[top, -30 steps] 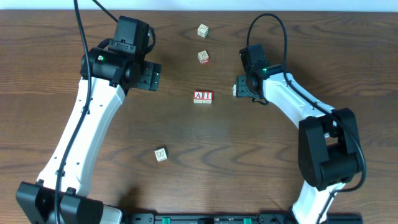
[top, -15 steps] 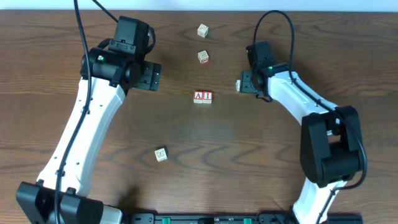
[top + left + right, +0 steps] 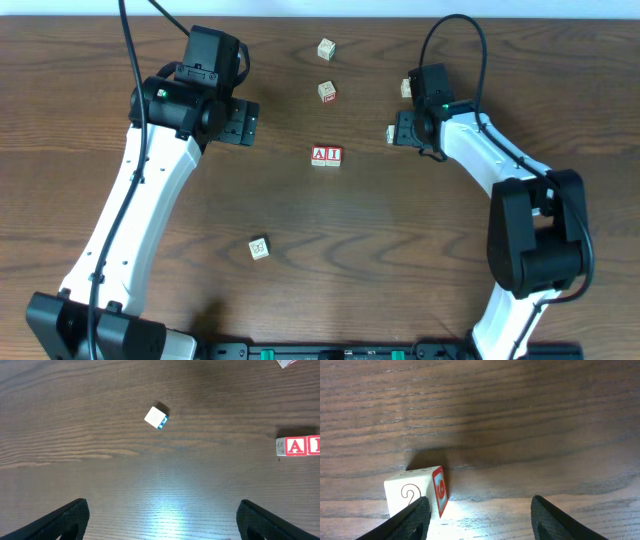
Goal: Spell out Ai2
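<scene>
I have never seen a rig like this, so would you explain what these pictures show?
Two white robot arms, the left arm and right arm, sit at a wooden table. One picture looks down from overhead; the other two come from a camera on each wrist, with that gripper's dark fingers at the bottom. Mid-table, the A cube and I cube touch side by side. The right gripper is open, and the 2 cube lies on the table beside one finger. The left gripper is open too, with a white cube ahead of it. Nothing is held.
</scene>
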Available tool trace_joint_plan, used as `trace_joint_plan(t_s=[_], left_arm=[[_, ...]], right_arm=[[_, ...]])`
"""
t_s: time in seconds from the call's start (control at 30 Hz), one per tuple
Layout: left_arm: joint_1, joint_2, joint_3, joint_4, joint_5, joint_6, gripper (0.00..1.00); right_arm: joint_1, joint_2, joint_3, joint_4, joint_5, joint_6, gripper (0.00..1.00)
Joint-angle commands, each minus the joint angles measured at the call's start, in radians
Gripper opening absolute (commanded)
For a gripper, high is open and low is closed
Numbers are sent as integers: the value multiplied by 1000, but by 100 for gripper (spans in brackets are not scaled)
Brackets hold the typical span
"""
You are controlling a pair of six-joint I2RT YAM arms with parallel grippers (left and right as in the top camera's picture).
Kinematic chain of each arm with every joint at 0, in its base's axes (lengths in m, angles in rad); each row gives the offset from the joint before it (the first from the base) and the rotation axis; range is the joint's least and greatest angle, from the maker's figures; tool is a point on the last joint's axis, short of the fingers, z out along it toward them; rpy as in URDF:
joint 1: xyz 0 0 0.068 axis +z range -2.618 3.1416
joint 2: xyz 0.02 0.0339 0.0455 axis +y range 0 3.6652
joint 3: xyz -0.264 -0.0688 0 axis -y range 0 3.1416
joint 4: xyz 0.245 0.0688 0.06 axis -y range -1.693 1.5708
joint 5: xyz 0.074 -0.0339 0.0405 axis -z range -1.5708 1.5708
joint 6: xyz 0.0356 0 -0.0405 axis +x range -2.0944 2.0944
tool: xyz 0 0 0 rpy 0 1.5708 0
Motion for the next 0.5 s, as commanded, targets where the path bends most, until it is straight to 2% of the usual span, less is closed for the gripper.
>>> trace_joint_plan(t_s=[0.0,0.47], left_arm=[[-2,3,-2,-3,-18,7,95],[-2,3,-2,-3,-18,7,96]], right_arm=[[-13,38,-14,2,1,-7,65],[-10,-6,-11,30,-40,-7,65]])
